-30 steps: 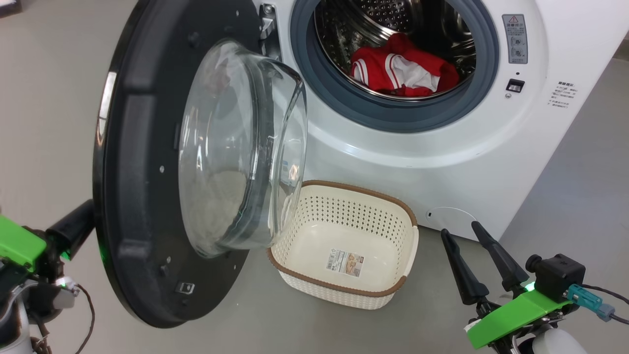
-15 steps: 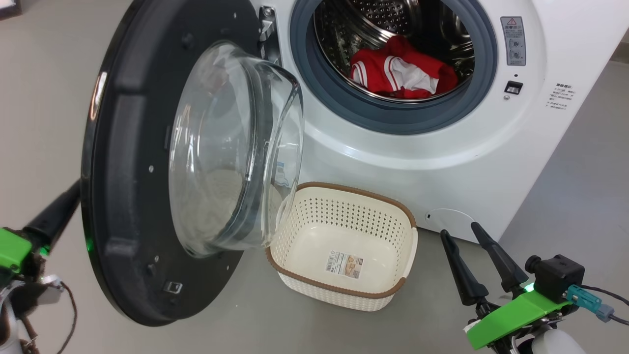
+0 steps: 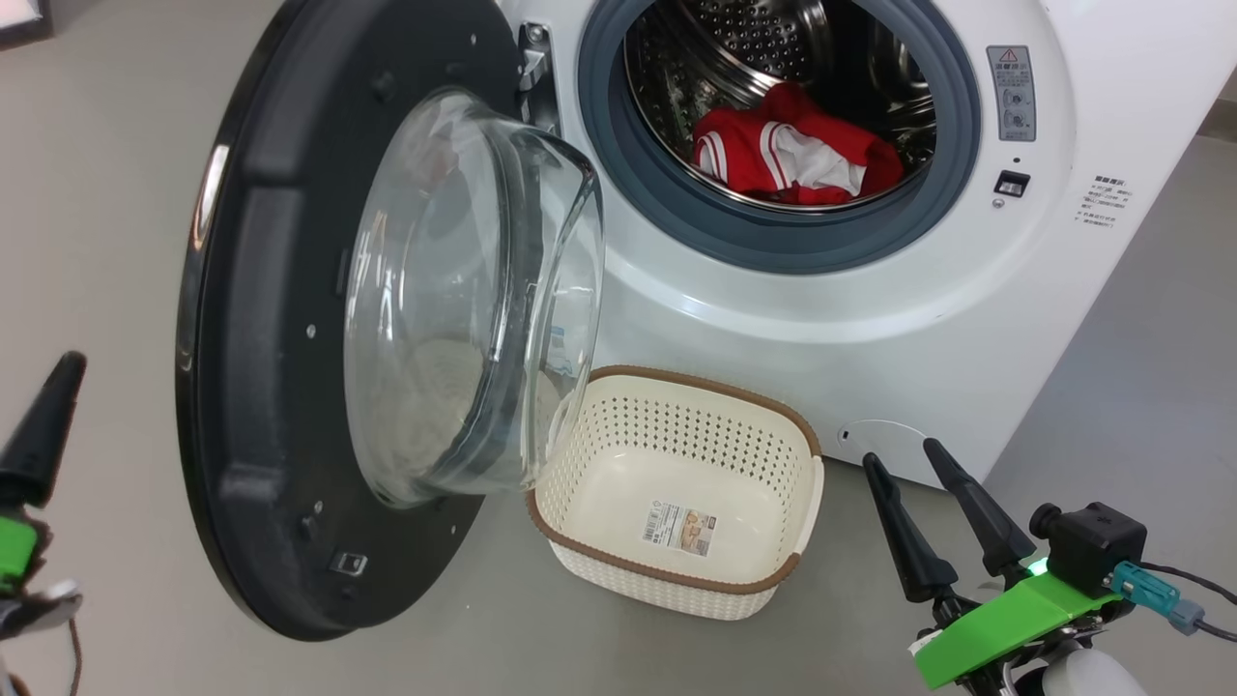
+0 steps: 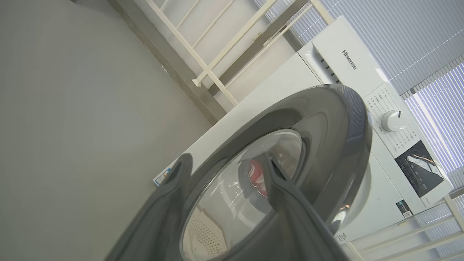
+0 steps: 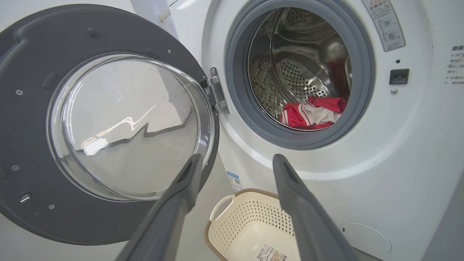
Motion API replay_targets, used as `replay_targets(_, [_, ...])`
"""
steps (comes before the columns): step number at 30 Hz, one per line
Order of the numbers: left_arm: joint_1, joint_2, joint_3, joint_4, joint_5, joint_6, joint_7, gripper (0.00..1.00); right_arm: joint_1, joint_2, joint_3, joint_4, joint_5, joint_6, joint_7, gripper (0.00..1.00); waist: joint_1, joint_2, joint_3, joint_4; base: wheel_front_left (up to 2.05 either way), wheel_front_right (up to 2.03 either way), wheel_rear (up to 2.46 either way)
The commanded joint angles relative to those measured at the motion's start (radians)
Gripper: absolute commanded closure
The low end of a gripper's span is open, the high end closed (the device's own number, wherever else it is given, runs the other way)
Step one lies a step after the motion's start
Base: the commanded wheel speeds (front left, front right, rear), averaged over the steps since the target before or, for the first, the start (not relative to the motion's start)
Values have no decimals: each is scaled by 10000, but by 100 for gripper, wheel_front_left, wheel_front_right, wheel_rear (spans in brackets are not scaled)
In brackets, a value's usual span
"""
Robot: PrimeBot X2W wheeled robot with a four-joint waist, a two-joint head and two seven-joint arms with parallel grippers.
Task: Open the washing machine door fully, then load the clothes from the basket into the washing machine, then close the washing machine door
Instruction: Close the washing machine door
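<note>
The washing machine stands with its black washing machine door swung out to the left, glass bowl facing the basket. The red and white clothes lie in the steel drum, also in the right wrist view. The cream basket sits on the floor below the opening, holding a paper label and nothing else. One finger of my left gripper shows left of the door, apart from it; the left gripper is open, facing the door's outer face. My right gripper is open, low beside the basket.
Grey floor runs to the right of the machine and left of the door. A round cap sits low on the machine's front. Behind the machine, a cream rail frame stands against the wall.
My left gripper has drawn back to the left, away from the door's rim, which it was behind a second ago. The right gripper has stayed where it was.
</note>
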Motion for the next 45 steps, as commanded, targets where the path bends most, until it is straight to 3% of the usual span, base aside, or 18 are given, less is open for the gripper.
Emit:
replay_targets(1, [-2, 414, 326, -261, 227, -166, -197, 0, 46, -12, 186, -227, 29, 16, -48, 0, 0, 0, -9, 7, 0, 0, 0])
replay_targets(11, [1347, 425, -169, -227, 2351, -849, -2939, 0, 163, -3, 182, -255, 29, 16, -48, 0, 0, 0, -145, 78, 0, 0, 0])
replay_targets(16, [2096, 352, -648, -198, 3451, -920, -4406, 0, 231, 9, 122, -266, 8, 16, -48, 0, 0, 0, -228, 147, 0, 0, 0])
replay_targets(28, [3078, -269, -1613, 481, 4869, -925, -7228, 0, 145, -76, 72, -342, -68, 16, -48, 0, 0, 0, -124, 324, 0, 0, 0])
replay_targets(35, [3308, -424, -1802, 958, 5391, -767, -8053, 0, 168, -67, 61, -331, -35, 16, -48, 0, 0, 0, -201, 357, 0, 0, 0])
replay_targets(45, [3377, -474, -1904, 1140, 5677, -669, -8379, 0, 237, -29, 3, -325, -48, 16, -48, 0, 0, 0, -287, 348, 0, 0, 0])
